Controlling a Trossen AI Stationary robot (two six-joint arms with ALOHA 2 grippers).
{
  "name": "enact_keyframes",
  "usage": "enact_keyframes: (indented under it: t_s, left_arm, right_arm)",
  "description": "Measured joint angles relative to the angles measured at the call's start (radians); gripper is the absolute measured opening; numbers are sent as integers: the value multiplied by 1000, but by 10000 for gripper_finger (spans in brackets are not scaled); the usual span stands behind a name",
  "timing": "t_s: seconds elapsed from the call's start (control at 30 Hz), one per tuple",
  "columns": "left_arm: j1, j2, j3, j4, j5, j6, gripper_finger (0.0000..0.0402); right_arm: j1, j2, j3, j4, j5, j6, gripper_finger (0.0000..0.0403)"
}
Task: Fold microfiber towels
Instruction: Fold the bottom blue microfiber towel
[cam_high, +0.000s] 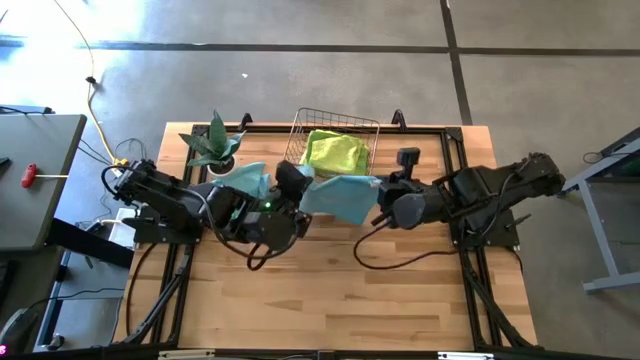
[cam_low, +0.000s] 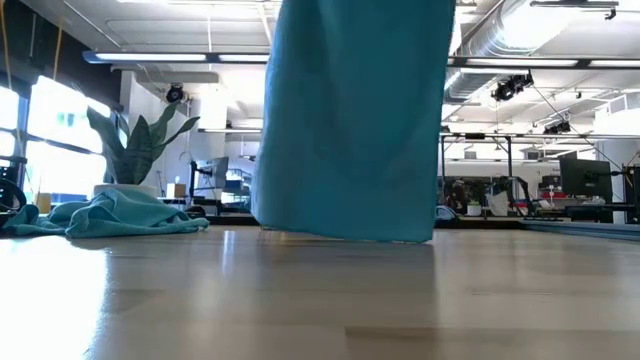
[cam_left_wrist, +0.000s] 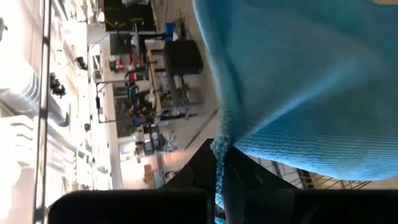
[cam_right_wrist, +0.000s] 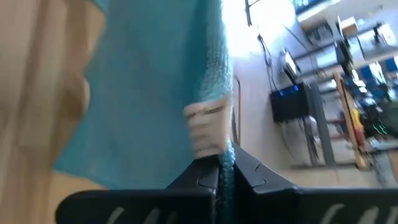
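Held towel: a teal microfiber towel (cam_high: 338, 196) hangs stretched between the two arms at the centre of the high view, just in front of the wire basket (cam_high: 372, 131); in the low view it drops as a wide curtain whose lower edge sits at or just above the wooden worktop (cam_high: 330, 290) (contact cannot be told).
Left end effector (cam_high: 291, 180): fingers pressed together on one top corner of the teal towel; the left wrist view shows the hem pinched between the dark fingers.
Right end effector (cam_high: 382, 197): fingers likewise pressed together, pinching the opposite corner, close by a pale sewn label (cam_right_wrist: 208, 127).
Other towels: a lime green towel (cam_high: 335, 152) lies bunched in the basket, upper centre of the high view; another teal towel (cam_low: 115, 215) lies crumpled at the left of the low view, beside the potted plant (cam_high: 213, 145).
Handling: the cloth looks light, soft and fully limp, with no stiffness to hold a shape (it will sag wherever it is not supported), and the nubby pile should grip well.
Where to hold: corners and hems, as now, with the top edge kept taut so the sheet hangs flat.
Risk: a shallow pinch at the very hem may slip when the cloth drags on the wood.
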Motion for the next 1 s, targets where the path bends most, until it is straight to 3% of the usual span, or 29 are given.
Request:
enact_keyframes:
  t_s: [0.2,0.43,0.63,0.77,0.9,1.0]
  left_arm:
    - [42,0,0,-8,6,-105,0]
    - [165,0,-21,-32,81,-258,0]
    - [272,0,-21,-19,27,-161,0]
    - [285,0,-20,-15,-35,-150,0]
    - [229,0,-20,-44,2,-274,0]
    - [158,0,-24,-123,89,-437,0]
  right_arm:
    - [-16,0,0,-160,58,107,0]
    - [-60,0,0,-133,177,-38,0]
    - [-141,0,0,-70,256,-189,0]
    - [-181,1,0,-44,280,-207,0]
    - [-177,1,0,-58,221,-129,0]
    - [-152,0,-5,-83,-7,77,0]
